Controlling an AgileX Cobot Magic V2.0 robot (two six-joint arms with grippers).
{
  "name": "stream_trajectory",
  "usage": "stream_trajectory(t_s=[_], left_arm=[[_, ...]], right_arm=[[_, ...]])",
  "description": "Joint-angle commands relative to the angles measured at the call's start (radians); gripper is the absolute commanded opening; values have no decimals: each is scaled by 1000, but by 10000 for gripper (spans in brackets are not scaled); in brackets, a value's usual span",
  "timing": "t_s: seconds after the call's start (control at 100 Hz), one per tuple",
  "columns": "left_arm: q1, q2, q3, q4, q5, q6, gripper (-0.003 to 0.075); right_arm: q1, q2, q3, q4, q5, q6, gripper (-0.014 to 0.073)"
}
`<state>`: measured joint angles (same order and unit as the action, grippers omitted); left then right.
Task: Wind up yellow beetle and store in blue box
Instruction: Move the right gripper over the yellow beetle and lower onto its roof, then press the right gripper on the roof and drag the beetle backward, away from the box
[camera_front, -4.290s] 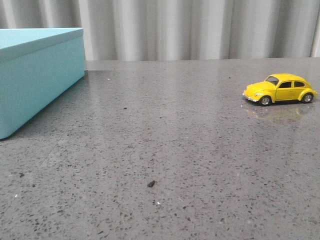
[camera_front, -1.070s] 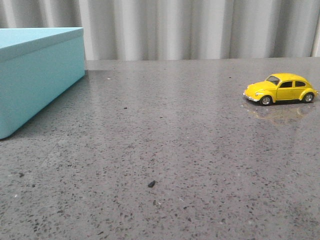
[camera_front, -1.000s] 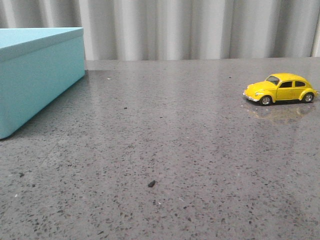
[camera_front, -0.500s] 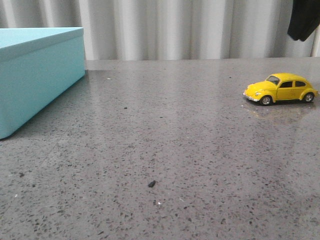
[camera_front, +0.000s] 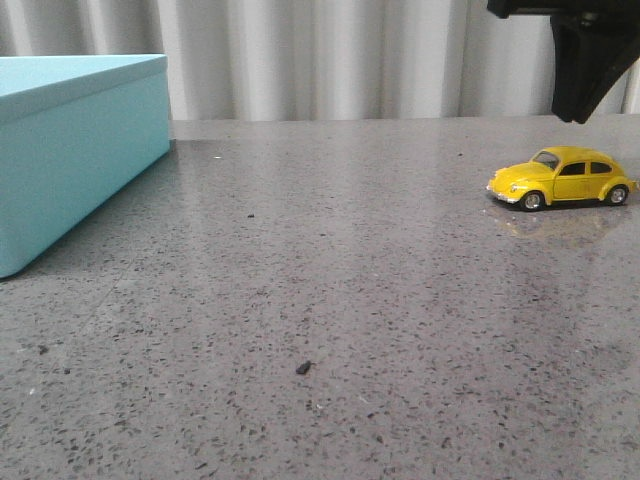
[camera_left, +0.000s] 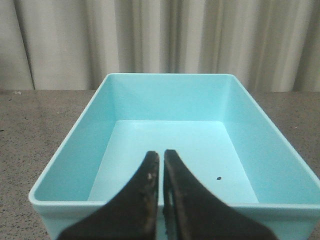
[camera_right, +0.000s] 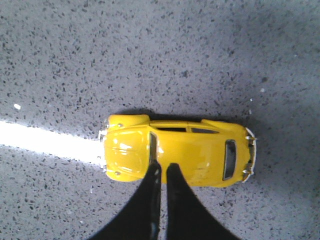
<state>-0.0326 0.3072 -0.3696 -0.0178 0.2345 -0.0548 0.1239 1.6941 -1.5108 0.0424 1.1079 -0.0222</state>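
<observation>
Jaws of the right gripper (camera_front: 582, 100) are hanging pressed together above the yellow beetle (camera_front: 560, 178), which is sitting on the counter (camera_front: 350, 300) well apart from the blue box (camera_front: 70, 150); left unopened, they risk bumping its roof. Over the box's hollow, the left gripper (camera_left: 161, 165) is showing its jaws nearly touching, gripping nothing. Straight down, the right pair is covering the beetle's near flank (camera_right: 175, 150), so an off-center pinch might roll it away.

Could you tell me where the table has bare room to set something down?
The wide grey stretch of table between the blue box and the yellow beetle is bare apart from specks. It is crowded only around the beetle, where the right hand hangs above.
</observation>
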Motion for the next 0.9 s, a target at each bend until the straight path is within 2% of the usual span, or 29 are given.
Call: stream_trajectory(t_s=[0.0, 0.89], left_arm=[[1, 18, -35, -9, -67, -3, -21], [1, 18, -35, -9, -67, -3, -21]], right_arm=[[2, -18, -46, 0, -1, 12, -61], [2, 41, -66, -30, 25, 14, -61]])
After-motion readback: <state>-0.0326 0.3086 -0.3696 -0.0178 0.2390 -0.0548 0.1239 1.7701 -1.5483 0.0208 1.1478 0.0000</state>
